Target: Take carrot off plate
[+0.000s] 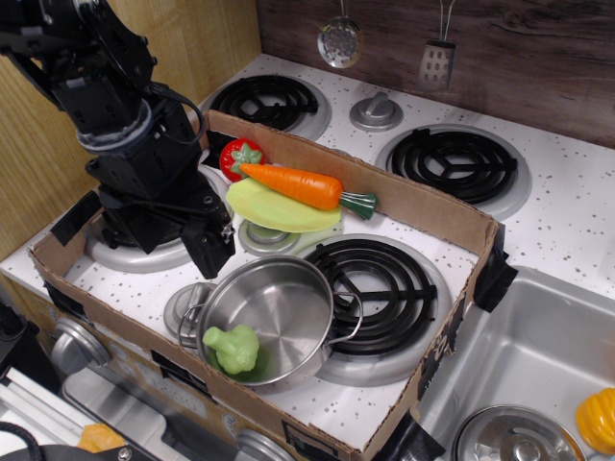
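The orange carrot (296, 184) with its dark green stem end pointing right lies across the light yellow-green plate (274, 210), near the back middle of the stove top. My black gripper (209, 252) hangs to the left of the plate, just above the rim of the steel pot, apart from the carrot. Its fingers point down; I cannot tell whether they are open or shut. It holds nothing that I can see.
A red tomato toy (241, 157) sits behind the plate at the left. A steel pot (271, 317) at the front holds a green broccoli toy (233, 348). A cardboard wall (423, 202) rings the work area. A sink (538, 365) lies to the right.
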`<state>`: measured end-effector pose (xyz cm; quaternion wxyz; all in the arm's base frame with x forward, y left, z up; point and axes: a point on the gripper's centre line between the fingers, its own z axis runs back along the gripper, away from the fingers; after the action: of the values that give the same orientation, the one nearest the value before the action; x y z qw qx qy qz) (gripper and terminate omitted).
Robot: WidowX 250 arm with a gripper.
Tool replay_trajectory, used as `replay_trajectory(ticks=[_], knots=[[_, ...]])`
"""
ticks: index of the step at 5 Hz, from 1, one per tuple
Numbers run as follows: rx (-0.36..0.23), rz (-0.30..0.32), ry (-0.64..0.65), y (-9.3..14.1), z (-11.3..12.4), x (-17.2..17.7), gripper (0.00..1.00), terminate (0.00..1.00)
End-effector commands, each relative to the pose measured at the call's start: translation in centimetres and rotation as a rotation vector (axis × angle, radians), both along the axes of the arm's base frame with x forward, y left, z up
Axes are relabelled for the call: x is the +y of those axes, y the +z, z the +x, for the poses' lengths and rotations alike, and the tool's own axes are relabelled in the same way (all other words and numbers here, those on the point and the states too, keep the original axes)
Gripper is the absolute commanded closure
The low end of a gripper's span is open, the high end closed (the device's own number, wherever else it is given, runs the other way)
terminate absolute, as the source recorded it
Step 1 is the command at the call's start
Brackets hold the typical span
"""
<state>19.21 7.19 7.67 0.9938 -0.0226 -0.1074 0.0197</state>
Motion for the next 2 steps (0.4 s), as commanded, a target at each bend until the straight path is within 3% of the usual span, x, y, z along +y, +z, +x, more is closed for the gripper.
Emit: replay_trajectory(ticks=[1, 2], knots=[[0.000, 0.000, 0.000, 0.0, 0.0, 0.0, 0.00, 0.00], [-0.005, 0.064, 0.092, 1.5, 1.8, 0.0, 0.00, 0.00]])
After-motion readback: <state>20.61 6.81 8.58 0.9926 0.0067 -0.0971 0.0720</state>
